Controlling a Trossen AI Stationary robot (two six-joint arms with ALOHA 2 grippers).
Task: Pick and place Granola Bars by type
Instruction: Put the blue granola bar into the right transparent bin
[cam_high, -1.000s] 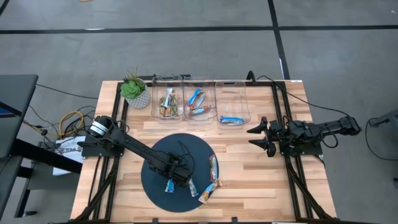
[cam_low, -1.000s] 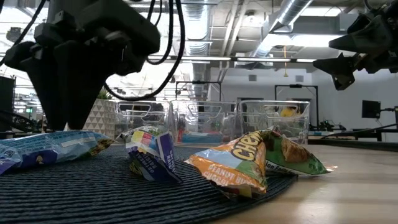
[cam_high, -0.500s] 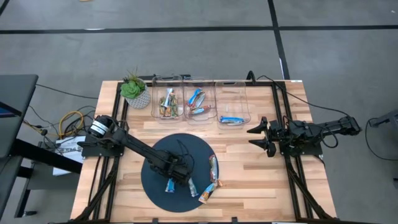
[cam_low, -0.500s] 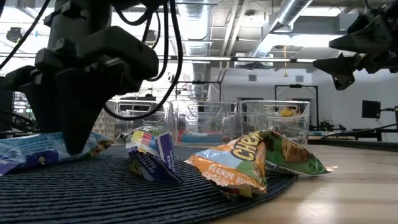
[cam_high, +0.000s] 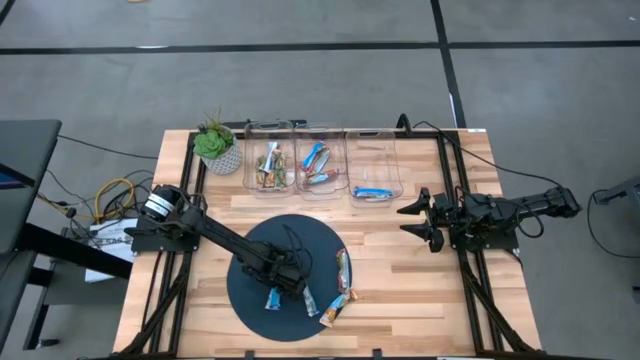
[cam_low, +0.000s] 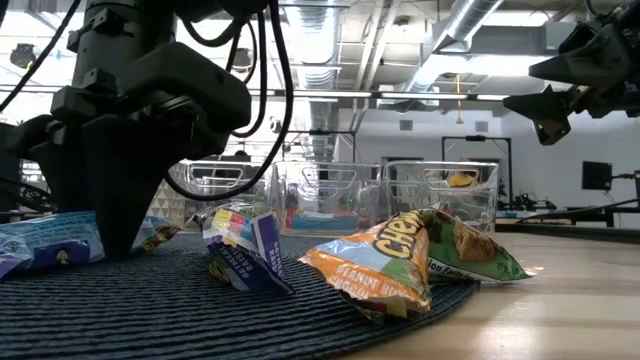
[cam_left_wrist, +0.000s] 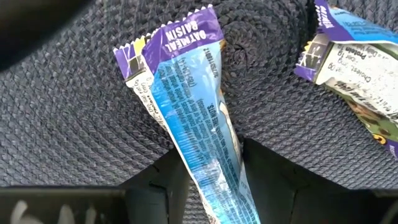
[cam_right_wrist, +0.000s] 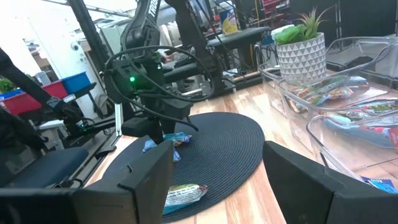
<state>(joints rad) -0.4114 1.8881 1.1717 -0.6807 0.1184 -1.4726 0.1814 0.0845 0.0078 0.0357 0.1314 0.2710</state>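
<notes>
From above, the left gripper (cam_high: 281, 290) sits low over the round dark mat (cam_high: 250, 245), right on a blue bar (cam_high: 273, 298) near the mat's front edge. Two more bars lie just beside it toward the mat's right rim, and another lies on the rim itself. Three clear bins (cam_high: 321, 163) stand behind the mat, each holding sorted bars. The right gripper (cam_high: 420, 220) waits well right of the mat, fingers spread and empty.

At table height, the left gripper's fingers reach down to the mat over the blue bar (cam_low: 50, 240); an orange bar (cam_low: 375, 265) lies at the mat's right edge.

The left wrist camera shows the blue bar (cam_left_wrist: 199, 130) lying lengthwise between the two fingers (cam_left_wrist: 155, 186), flanked but not visibly pinched. I'd say closing squarely across its width, then lifting straight up, suits best; the foil looks slippery. A neighbouring bar (cam_left_wrist: 357, 68) lies close on the mat.

From the right wrist, the way from mat to bins (cam_right_wrist: 348, 87) looks open.
</notes>
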